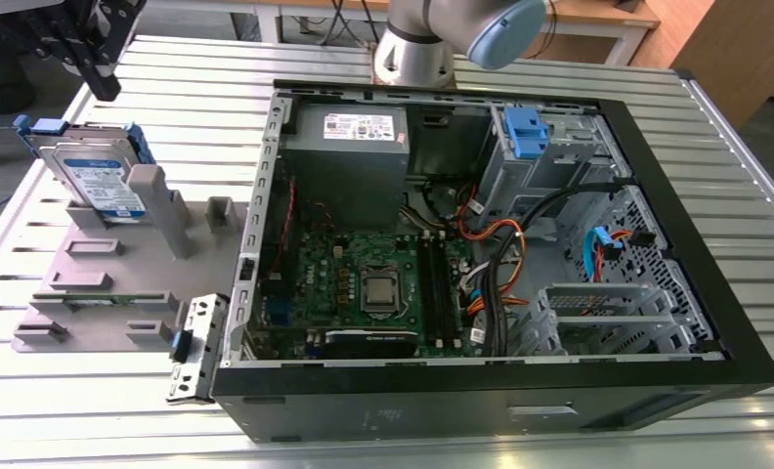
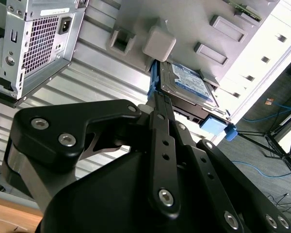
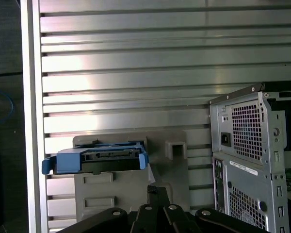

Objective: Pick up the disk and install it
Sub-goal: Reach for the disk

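Observation:
The disk [image 1: 97, 174] is a silver drive with a blue-and-white label and blue rails. It stands on edge, leaning in a grey holder [image 1: 101, 283] at the exterior view's left, beside the open computer case [image 1: 492, 244]. My gripper [image 1: 101, 88] hangs above and a little behind the disk, apart from it, shut with nothing between its fingers. In the second wrist view the gripper [image 2: 157, 99] points toward the disk [image 2: 189, 82]. In the first wrist view the disk's blue end [image 3: 99, 160] lies just past the gripper [image 3: 157, 190].
Inside the case are a grey power-supply box [image 1: 348, 137], the motherboard [image 1: 374, 283], loose cables [image 1: 492, 254] and a drive cage with a blue latch [image 1: 524, 132]. A detached metal bracket [image 1: 194, 347] lies by the case's front corner. The ribbed table's edge [image 1: 3, 205] runs close to the left of the holder.

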Tool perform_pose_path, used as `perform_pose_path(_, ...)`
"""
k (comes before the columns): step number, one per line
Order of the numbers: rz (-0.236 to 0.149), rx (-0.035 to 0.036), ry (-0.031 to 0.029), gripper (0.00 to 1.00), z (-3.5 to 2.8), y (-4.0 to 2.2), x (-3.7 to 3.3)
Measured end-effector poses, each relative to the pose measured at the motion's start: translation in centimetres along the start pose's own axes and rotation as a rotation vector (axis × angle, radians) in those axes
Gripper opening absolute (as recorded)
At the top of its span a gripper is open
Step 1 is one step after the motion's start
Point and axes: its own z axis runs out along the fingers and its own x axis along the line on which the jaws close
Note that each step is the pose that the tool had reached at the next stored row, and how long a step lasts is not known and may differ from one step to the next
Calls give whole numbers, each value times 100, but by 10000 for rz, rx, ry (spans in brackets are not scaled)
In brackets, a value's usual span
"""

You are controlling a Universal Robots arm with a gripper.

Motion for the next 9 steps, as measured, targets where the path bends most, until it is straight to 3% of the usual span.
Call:
perform_pose_path(6,1,0,13,11,1,0,1)
perform_pose_path(9,5,7,113,11,4,0,1)
